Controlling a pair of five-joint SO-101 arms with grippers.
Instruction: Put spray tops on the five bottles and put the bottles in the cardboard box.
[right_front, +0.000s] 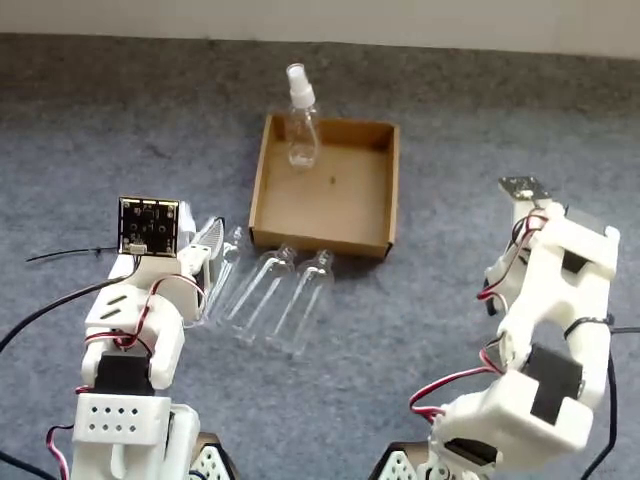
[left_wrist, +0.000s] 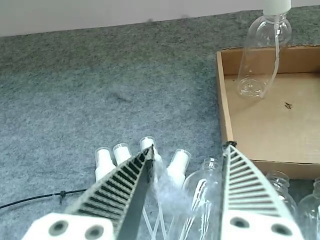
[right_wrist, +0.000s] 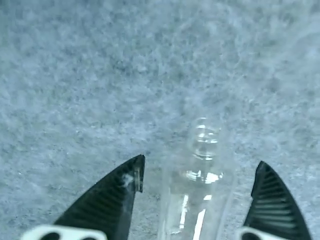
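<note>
Risk of pinching two small white spray tops (left_wrist: 105, 157) at once with the left gripper (left_wrist: 189, 150), part open and empty over the crowded row beside three uncapped clear plastic bottles (right_front: 262, 285) lying near-left of the brown cardboard box (right_front: 320, 240). Could also send a neighbour rolling. Same worry at the right gripper (right_wrist: 200, 162), released around a fifth clear plastic bottle (right_wrist: 200, 205) lying on grey carpet (right_wrist: 75, 75): likely to slip sideways if clamped off-centre.

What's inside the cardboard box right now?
One clear plastic bottle with a white spray top, at the far wall of the brown cardboard box. Its near wall hides a strip of floor.
</note>
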